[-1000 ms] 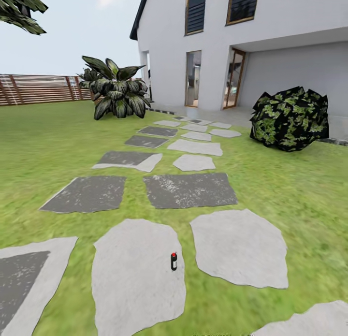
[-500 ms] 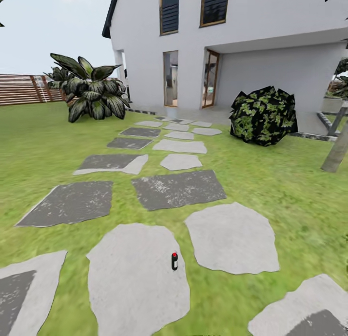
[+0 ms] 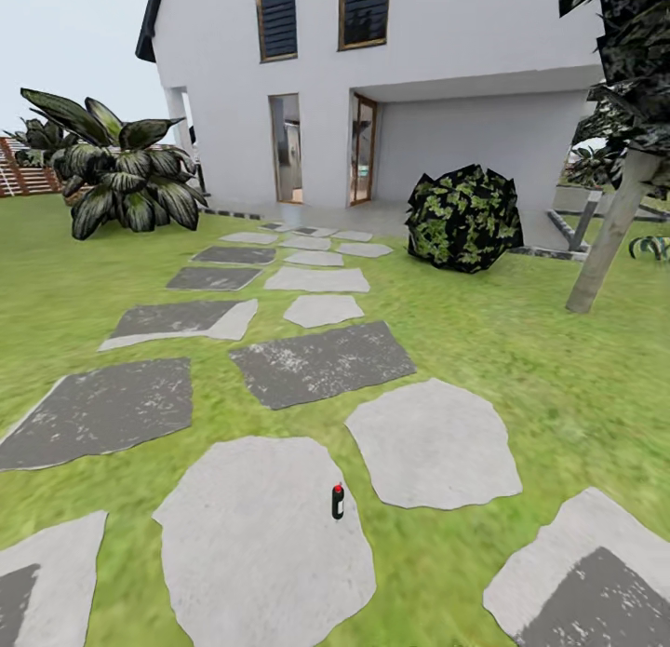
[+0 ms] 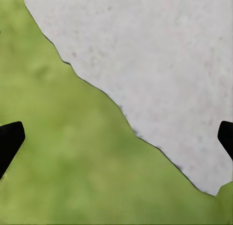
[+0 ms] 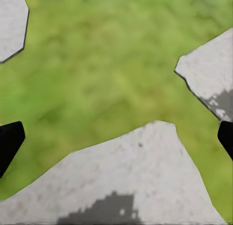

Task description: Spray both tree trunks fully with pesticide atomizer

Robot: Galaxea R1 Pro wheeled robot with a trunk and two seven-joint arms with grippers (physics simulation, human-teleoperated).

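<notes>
The pesticide atomizer (image 3: 338, 502), a small dark bottle with a red cap and a white label, stands upright on a pale paving stone (image 3: 261, 545) low in the head view. At the right edge a tree (image 3: 605, 242) shows a bare grey-tan trunk that leans, with dark foliage above. My left gripper (image 4: 116, 140) is open over grass and the edge of a pale stone, with nothing between its black fingertips (image 4: 9, 140). My right gripper (image 5: 116, 140) is open too, above grass and stones.
Grey and pale stepping stones (image 3: 316, 363) lead across the lawn (image 3: 521, 349) to a white house (image 3: 391, 88). A broad-leaved plant (image 3: 121, 172) stands at the left, a dark round bush (image 3: 462, 217) by the house, and a strip of slat fence (image 3: 19, 177) at far left.
The head camera has turned right, so the whole scene slid left. The leaning trunk came into view at the right. The atomizer stands where it was.
</notes>
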